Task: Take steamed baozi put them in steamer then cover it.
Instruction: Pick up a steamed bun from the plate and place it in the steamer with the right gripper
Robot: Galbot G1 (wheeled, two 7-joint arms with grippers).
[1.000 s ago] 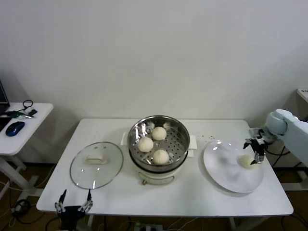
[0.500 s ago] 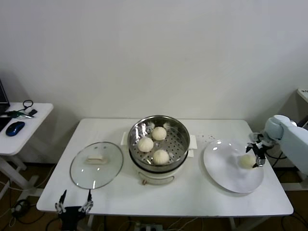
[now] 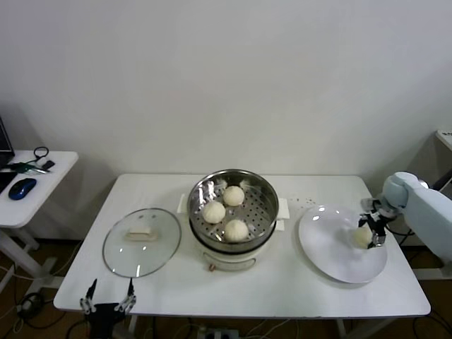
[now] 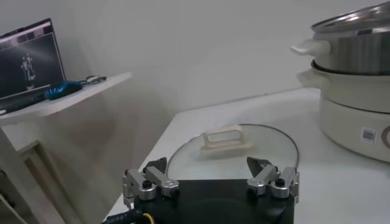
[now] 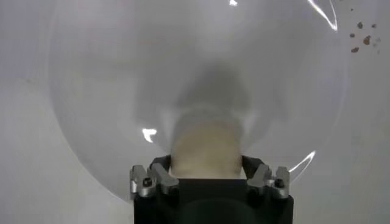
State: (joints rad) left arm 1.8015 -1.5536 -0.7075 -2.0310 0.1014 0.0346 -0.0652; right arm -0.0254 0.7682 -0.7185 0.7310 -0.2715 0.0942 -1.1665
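Observation:
Three steamed baozi [image 3: 233, 195] lie on the perforated tray of the uncovered steamer [image 3: 233, 171] at mid-table. One more baozi [image 3: 362, 236] sits on the white plate [image 3: 332, 251] at the right. My right gripper [image 3: 372, 229] is down on that plate, and its fingers press both sides of the bun [image 5: 207, 149]. My left gripper [image 3: 107, 304] hangs open off the table's front left edge, just in front of the glass lid [image 3: 141, 242], with nothing between its fingers.
The lid's cream handle [image 4: 227, 138] faces my left gripper [image 4: 210, 176], with the steamer [image 4: 353, 61] beyond it. A few dark crumbs [image 3: 307, 203] lie between steamer and plate. A side table [image 3: 42, 176] with a blue mouse stands at far left.
My right gripper sank a little over the plate and its fingers closed in on the bun. The left arm and the steamer's buns stayed put.

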